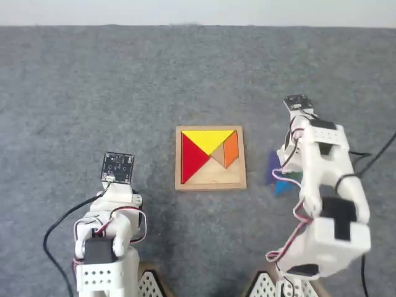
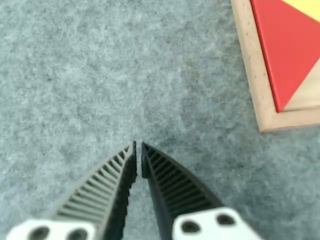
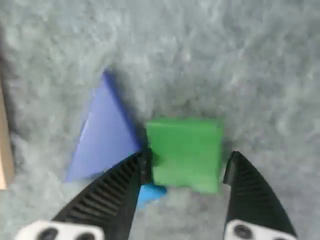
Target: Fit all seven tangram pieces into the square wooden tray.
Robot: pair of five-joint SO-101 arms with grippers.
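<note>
Right of the wooden tray (image 1: 179,158), the green square (image 3: 185,150) is straddled by the parted right gripper (image 3: 187,160); left of the tray, the left gripper (image 2: 138,146) is seen closed, empty.

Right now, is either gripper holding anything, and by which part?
Nothing is held. The right gripper is open astride the green square; the left gripper is shut and empty.

Largely covered by the right arm (image 1: 322,162) from above: blue triangle (image 1: 272,166), light-blue piece (image 1: 283,187), green square (image 1: 295,177). Shape of light-blue piece unreadable, tucked under the square and the right claw (image 3: 187,156). Cropped at left wrist view's edge: tray (image 2: 255,90), red triangle (image 2: 290,50).
</note>
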